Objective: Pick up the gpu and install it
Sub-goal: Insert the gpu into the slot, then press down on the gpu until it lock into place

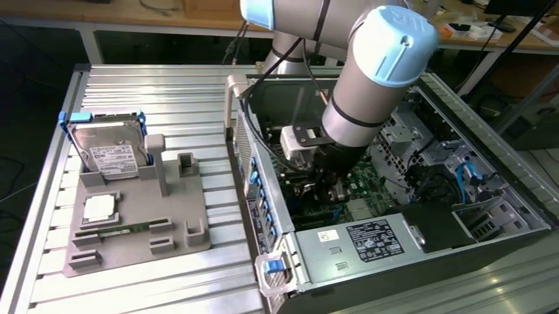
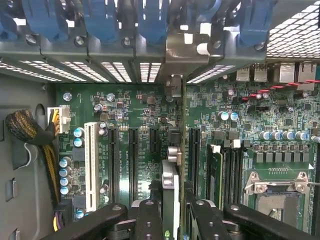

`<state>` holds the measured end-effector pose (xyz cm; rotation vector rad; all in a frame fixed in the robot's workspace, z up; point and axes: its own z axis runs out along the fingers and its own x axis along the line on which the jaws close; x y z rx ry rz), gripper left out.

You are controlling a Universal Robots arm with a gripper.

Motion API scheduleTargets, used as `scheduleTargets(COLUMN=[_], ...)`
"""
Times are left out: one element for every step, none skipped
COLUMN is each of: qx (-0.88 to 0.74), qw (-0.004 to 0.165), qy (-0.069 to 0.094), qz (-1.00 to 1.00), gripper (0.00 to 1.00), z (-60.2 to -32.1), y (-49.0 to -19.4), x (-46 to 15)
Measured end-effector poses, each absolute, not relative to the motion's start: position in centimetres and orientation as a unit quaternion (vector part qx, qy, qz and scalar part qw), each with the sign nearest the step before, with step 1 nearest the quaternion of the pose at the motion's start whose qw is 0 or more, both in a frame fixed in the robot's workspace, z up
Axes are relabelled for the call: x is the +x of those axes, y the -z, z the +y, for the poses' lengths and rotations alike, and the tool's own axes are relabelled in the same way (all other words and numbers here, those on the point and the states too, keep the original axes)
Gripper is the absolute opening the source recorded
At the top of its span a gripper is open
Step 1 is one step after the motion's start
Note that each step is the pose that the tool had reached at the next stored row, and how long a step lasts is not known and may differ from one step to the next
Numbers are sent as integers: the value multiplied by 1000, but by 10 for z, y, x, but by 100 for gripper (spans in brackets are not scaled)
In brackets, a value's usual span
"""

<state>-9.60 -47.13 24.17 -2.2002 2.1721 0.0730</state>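
The gpu (image 2: pixel 170 182) is seen edge-on, a thin card running down the middle of the wrist view over the green motherboard (image 2: pixel 135 112). Its silver end bracket (image 2: pixel 176 55) sits against the row of slot covers at the case's rear wall. My gripper (image 2: pixel 172 207) is shut on the gpu, with a black finger (image 2: pixel 149 220) on each side of the card. The card stands in line with the black expansion slots (image 2: pixel 134 160), and I cannot tell whether its edge is seated. In the exterior view my gripper (image 1: pixel 328 186) reaches deep into the open computer case (image 1: pixel 262 196).
A white slot (image 2: pixel 91 165) and a braided cable bundle (image 2: pixel 30 132) lie beside the card. The power supply (image 1: pixel 367 239) fills the case's near end. On the exterior view's left, a grey fixture (image 1: pixel 131 252) holds a hard drive (image 1: pixel 109 154) and a green memory stick (image 1: pixel 118 229).
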Motion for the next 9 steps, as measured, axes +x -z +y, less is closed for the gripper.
scheduleTargets(qx=[-711, -711, -711, -711, -712, -712, -712, -712, -712], qw=[25, 28, 32, 35, 37, 37, 37, 37, 40], qy=[-23, -20, -16, -13, -11, -10, -10, -10, -7], qz=[702, 702, 702, 702, 702, 702, 702, 702, 701], gripper=[33, 33, 33, 33, 33, 11, 11, 11, 11], z=[-471, -471, -470, -469, -469, -469, -469, -469, -469], y=[-242, -249, -262, -272, -282, -284, -284, -284, -284], x=[-96, -96, -96, -96, -96, -96, -96, -96, -113])
